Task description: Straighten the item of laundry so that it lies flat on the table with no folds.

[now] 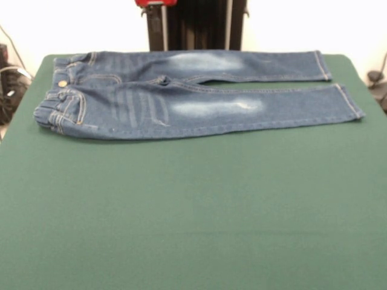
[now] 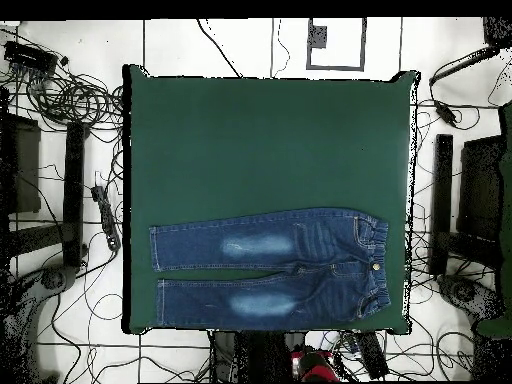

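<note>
The jeans (image 1: 193, 93) lie spread across the upper part of the front view, both legs stretched toward the right of the frame, the waistband bunched slightly at the upper left. Seen from overhead they sit along the lower edge of the table (image 2: 270, 140), legs pointing left. They look nearly flat already, so the smoothing seems close to finished; any next move would call for easing out the puckered waistband. Only a red part of the arm (image 1: 156, 2) shows at the top edge, and I cannot tell how its jaws stand.
</note>
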Controlling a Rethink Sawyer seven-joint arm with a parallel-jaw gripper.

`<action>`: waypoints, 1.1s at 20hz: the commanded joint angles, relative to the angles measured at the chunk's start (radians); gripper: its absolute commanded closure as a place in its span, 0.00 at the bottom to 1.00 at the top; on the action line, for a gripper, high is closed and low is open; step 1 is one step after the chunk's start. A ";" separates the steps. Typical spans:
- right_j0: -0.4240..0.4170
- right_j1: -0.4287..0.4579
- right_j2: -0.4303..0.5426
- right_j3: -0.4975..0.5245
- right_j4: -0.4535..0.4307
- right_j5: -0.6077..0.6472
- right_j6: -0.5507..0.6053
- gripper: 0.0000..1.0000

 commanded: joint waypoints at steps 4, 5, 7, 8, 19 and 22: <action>0.006 -0.099 0.234 -0.058 0.149 0.215 0.133 1.00; 0.003 -0.103 0.245 -0.065 0.152 0.232 0.124 1.00; -0.005 -0.109 0.267 -0.075 0.156 0.260 0.110 1.00; -0.010 -0.113 0.276 -0.078 0.155 0.270 0.103 1.00; -0.038 -0.132 0.333 -0.106 0.179 0.356 0.090 1.00; -0.019 -0.131 0.341 -0.132 0.188 0.378 0.082 1.00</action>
